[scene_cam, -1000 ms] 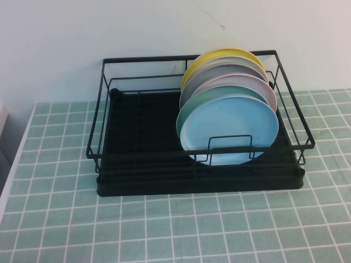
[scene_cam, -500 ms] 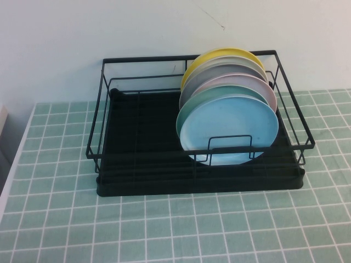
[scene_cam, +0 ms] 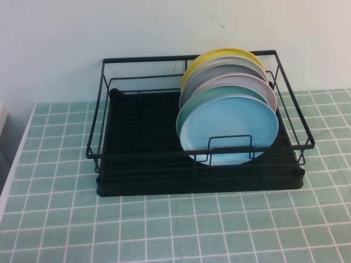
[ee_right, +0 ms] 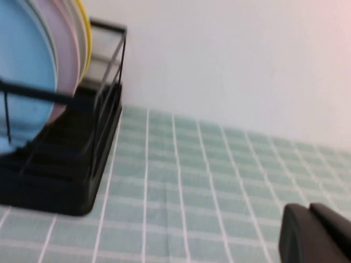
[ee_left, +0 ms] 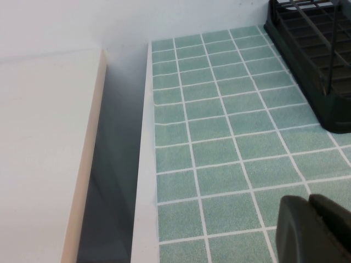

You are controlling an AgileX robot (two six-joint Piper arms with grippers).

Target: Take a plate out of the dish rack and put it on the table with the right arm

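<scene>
Pale green tiles with white grout cover the table (scene_cam: 175,230), which runs back to a plain white wall. Over those tiles the right gripper (ee_right: 315,235) has its fingers pressed together on nothing, high above the table off the rack's right end. The left gripper (ee_left: 312,230) hangs over the tiles near the table's left edge, well apart from the rack; its fingers also look closed and hold nothing. Between them the dish rack (scene_cam: 142,159) stands on the table, its left half bare. On its right side six plates stand on edge, and the sky-blue plate (scene_cam: 227,131) is the front one, leaning against a mint-green plate (scene_cam: 197,98).
</scene>
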